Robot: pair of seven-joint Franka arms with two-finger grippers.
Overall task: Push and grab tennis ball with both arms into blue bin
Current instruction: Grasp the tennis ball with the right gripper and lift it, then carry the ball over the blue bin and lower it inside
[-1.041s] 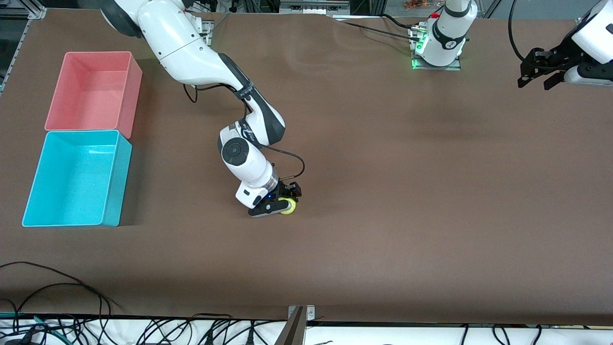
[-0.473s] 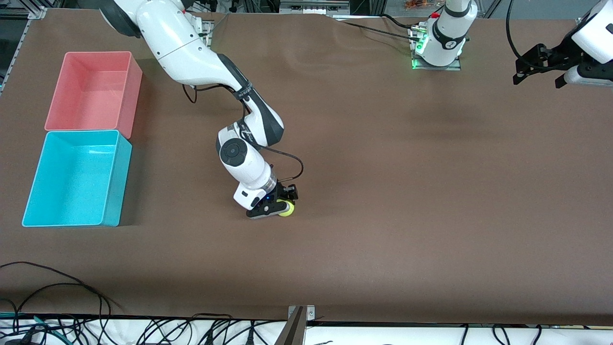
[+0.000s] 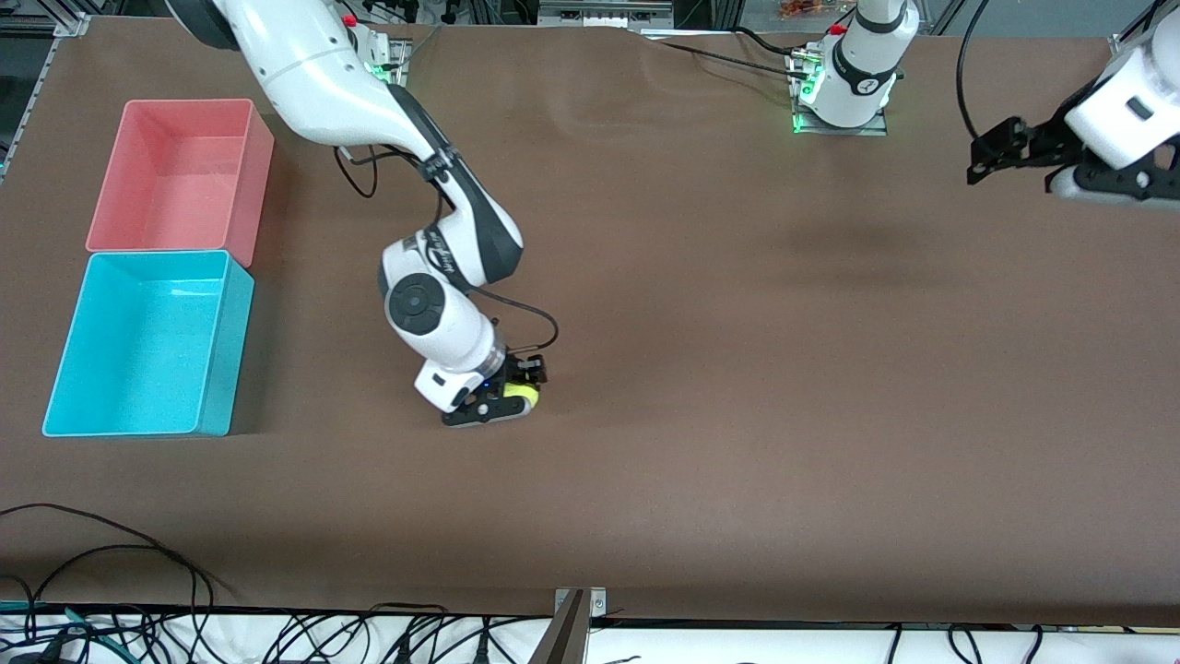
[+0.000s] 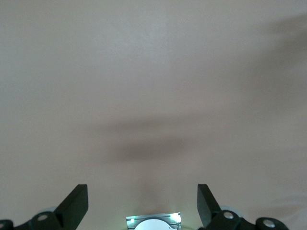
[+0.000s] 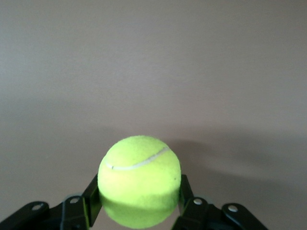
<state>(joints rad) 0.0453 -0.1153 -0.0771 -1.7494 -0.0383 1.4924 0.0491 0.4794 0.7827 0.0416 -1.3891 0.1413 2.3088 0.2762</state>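
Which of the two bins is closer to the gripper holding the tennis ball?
The blue bin. It sits nearer the front camera than the pink bin, about level with the right gripper clamped on the tennis ball.

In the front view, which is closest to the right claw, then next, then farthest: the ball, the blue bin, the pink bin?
1. Ball: gripped in the right claw.
2. Blue bin: at the right arm's end of the table, nearer the front camera.
3. Pink bin: touching the blue bin, farther from the camera.

White arms [image 3: 323, 74] – dark grey joints, black cables, black two-finger grippers [image 3: 502, 398]
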